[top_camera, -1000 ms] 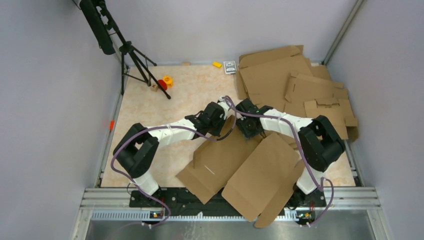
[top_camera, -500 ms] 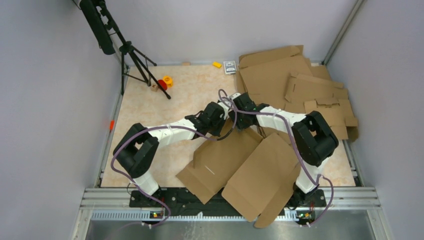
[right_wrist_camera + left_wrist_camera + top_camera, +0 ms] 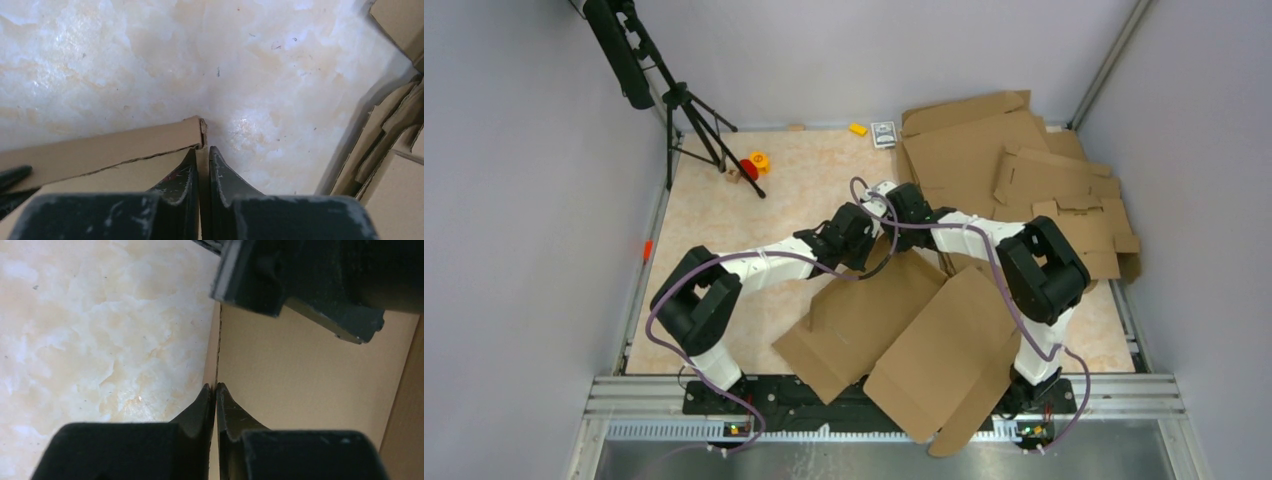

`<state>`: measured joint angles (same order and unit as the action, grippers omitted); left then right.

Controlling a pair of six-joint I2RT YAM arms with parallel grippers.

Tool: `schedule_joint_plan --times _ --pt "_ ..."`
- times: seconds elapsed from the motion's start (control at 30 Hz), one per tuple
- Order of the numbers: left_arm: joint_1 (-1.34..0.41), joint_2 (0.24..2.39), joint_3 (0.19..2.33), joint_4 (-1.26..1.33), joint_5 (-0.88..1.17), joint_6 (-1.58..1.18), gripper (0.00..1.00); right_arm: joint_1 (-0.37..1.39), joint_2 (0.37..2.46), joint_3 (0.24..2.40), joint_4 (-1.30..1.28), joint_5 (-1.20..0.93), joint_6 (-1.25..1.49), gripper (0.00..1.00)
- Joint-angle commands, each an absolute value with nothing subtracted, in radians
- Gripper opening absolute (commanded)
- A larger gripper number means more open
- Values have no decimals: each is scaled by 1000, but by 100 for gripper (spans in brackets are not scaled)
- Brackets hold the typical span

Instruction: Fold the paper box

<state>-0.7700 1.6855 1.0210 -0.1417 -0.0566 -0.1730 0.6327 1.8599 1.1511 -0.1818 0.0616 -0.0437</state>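
The paper box [image 3: 894, 320] is a big brown cardboard blank lying open near the front of the table, its far edge lifted. My left gripper [image 3: 867, 252] is shut on that far edge. In the left wrist view the thin cardboard edge runs between the closed tips of the left gripper [image 3: 216, 387], and the box panel [image 3: 310, 380] fills the right side. My right gripper [image 3: 898, 232] sits just beside the left one. In the right wrist view the right gripper [image 3: 203, 150] is shut on the corner of a box flap [image 3: 100, 145].
A pile of like cardboard blanks [image 3: 1024, 170] fills the back right and shows at the edge of the right wrist view [image 3: 395, 150]. A black tripod [image 3: 684, 110], small red and yellow pieces [image 3: 754, 163], a yellow block [image 3: 857, 129] and a small card [image 3: 883, 133] lie at the back.
My right gripper swung back and left to the box's far edge beside the left gripper and shut on the flap corner. The box shifted slightly. The left gripper kept its hold.
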Motion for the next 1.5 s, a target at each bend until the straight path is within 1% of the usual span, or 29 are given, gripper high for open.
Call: schedule_joint_plan --times 0.0,0.13,0.2,0.23,0.27,0.47,0.6,0.63,0.7,0.83,0.9,0.97,1.07,1.23,1.33,1.47 --pt "-775 1646 1027 -98 -7 -192 6 621 1881 1191 -124 71 -54 0" --pt "-775 1647 1028 -99 -5 -193 6 620 1873 1184 -122 72 -47 1" --pt "-774 1649 1028 -100 -13 -196 6 620 1859 1174 -117 76 -43 30" --pt "-773 1650 1030 -104 -18 -196 6 620 1850 1170 -115 76 -41 42" --pt "-774 1653 1033 -106 -23 -196 6 620 1838 1168 -118 78 -36 46" --pt "-772 1660 1040 -126 -75 -209 7 620 1747 1150 -199 89 -16 61" --pt "-773 1655 1039 -128 -91 -218 12 620 1664 1091 -255 121 24 68" --pt "-772 1654 1039 -130 -96 -220 14 620 1636 1068 -266 136 46 73" --pt "-772 1653 1040 -133 -107 -225 20 620 1580 1013 -281 150 88 75" --pt "-767 1655 1041 -139 -106 -233 35 620 1459 934 -321 244 176 77" --pt "-764 1653 1040 -142 -100 -238 39 620 1403 919 -369 319 229 77" --pt "-758 1652 1042 -147 -91 -242 39 620 1346 912 -437 354 289 77" --pt "-756 1656 1057 -174 -91 -246 38 620 1262 920 -585 428 461 77" --pt "-755 1665 1068 -183 -78 -248 37 621 1105 875 -760 425 695 77" --pt "-755 1672 1074 -183 -62 -246 37 619 1068 838 -832 357 832 75" --pt "-755 1685 1078 -181 -51 -239 33 620 1054 765 -764 201 884 73"
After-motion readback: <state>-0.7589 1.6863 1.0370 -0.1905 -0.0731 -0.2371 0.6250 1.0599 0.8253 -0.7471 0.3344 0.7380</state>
